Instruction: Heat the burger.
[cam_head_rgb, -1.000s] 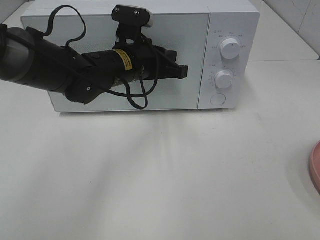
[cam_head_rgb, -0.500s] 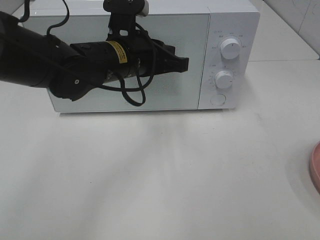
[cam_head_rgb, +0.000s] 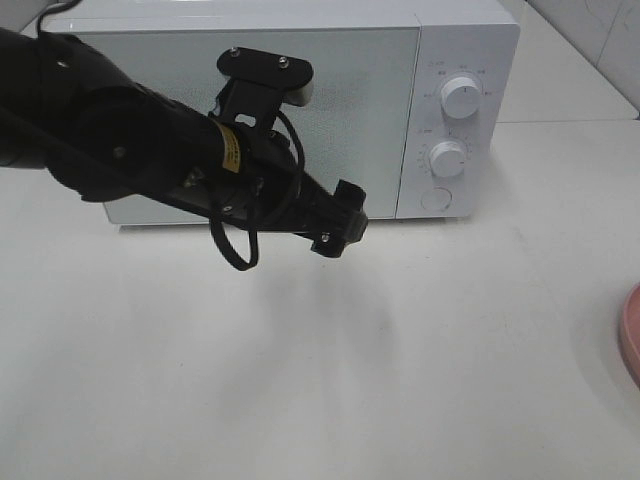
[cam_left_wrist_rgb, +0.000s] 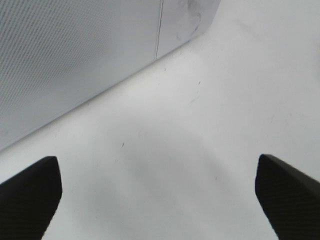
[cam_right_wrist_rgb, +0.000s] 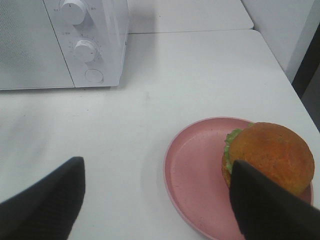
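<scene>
Burger (cam_right_wrist_rgb: 270, 157) sits on the pink plate (cam_right_wrist_rgb: 192, 185), off toward one edge of it, on the white table (cam_right_wrist_rgb: 200, 75) well apart from the microwave (cam_head_rgb: 300, 60), whose door is closed. My right gripper (cam_right_wrist_rgb: 155, 200) hangs over the plate with jaws spread wide, nothing between them, one fingertip (cam_right_wrist_rgb: 265, 210) overlapping the burger in view so I can't tell if it touches. My left gripper (cam_left_wrist_rgb: 160, 192) is low in front of the microwave door, near the knobs (cam_head_rgb: 460, 95), jaws wide apart and empty over bare table.
</scene>
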